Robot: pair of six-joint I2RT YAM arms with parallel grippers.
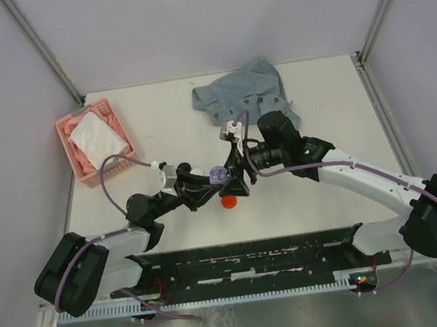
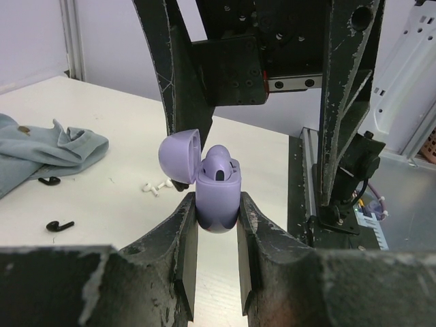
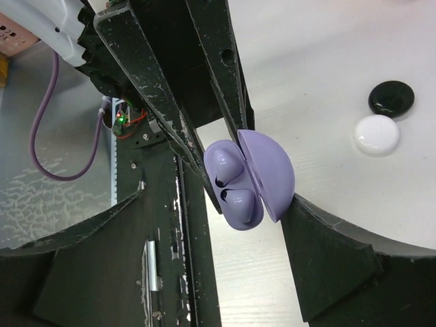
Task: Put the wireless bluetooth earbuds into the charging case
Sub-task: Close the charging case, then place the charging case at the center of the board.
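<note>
Table (image 1: 339, 99): we recorded a white surface carrying every item below except the lilac case and its earbuds.
Cloth (image 1: 245, 91): a blue-grey garment lay crumpled at the far side.
Basket (image 1: 95, 143): a pink basket held white fabric at the far left.
Right gripper (image 3: 219, 197): its fingers stood wide apart, straddling the case; we could not tell whether the open lid touched one finger.
Left gripper (image 2: 217, 201): we found it clamped on the body of the case, holding it upright above the table.
Lilac charging case (image 3: 248, 180): it sat between the left fingers with its lid swung open.
Round cases: a red case (image 1: 228, 202), a black case (image 3: 392, 97) and a white case (image 3: 377, 134) rested on the table, the last two touching.
Lilac earbuds (image 3: 230, 165): we saw both seated in the open case.
Black earbuds (image 2: 60, 225): two lay loose near the cloth.
White earbuds (image 2: 153, 187): these lay loose on the table behind the case.
</note>
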